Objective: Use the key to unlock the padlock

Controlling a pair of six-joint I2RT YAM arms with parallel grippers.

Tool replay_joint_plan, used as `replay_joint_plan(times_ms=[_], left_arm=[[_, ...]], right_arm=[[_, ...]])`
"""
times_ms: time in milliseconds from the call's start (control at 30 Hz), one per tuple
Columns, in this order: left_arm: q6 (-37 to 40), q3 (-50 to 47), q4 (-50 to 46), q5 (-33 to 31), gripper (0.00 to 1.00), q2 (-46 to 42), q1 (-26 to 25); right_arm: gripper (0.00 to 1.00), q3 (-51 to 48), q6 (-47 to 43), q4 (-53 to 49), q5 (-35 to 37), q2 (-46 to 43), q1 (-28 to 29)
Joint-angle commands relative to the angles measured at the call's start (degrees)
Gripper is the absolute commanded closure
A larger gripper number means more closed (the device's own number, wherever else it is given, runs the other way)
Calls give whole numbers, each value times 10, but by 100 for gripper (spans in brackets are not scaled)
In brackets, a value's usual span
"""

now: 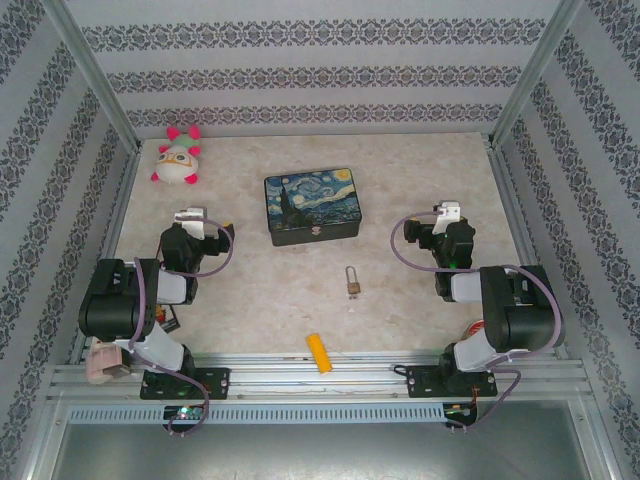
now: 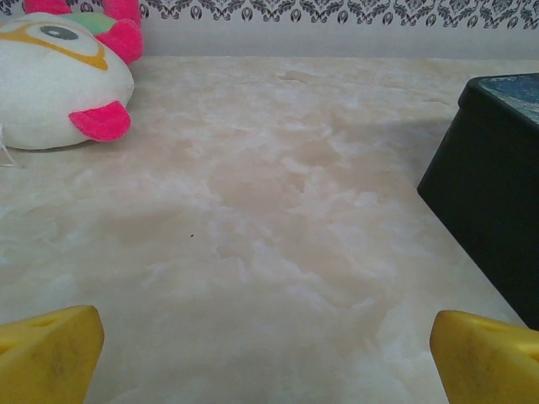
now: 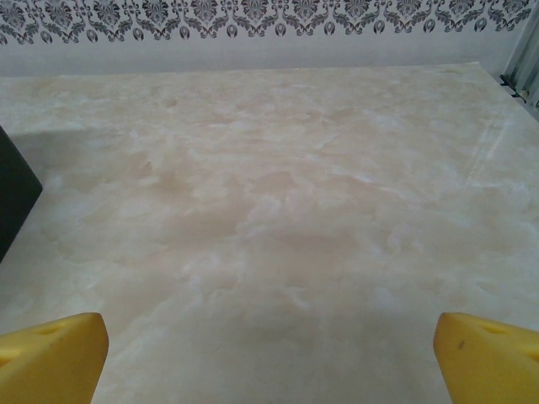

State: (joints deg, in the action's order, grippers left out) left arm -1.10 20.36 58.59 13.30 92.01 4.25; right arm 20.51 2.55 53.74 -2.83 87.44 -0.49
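Your left gripper [image 2: 268, 360] and right gripper [image 3: 269, 360] both stand wide open, holding nothing. The padlock [image 1: 352, 281] lies centrally, on the near side of the box [image 1: 313, 205].

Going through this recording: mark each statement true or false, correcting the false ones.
The small brass-coloured padlock with a silver shackle lies on the table, nearer than the painted night-sky box. True.
The left gripper is shut on the padlock. False: its jaws stand open, holding nothing.
The yellow-orange block rests on the box. False: it lies on the table by the near edge.
The right gripper is open and empty. True.
The white-and-pink plush toy sits far left. True.
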Motion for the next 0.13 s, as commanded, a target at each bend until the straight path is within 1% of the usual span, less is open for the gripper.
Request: replay_joint_plan(times_ms=[0,100], left_arm=[[3,4,-10,8,1,-6,1],[3,3,-9,8,1,-6,1]], right_arm=[[2,8,-11,8,6,-1,6],[2,8,-11,8,6,-1,7]])
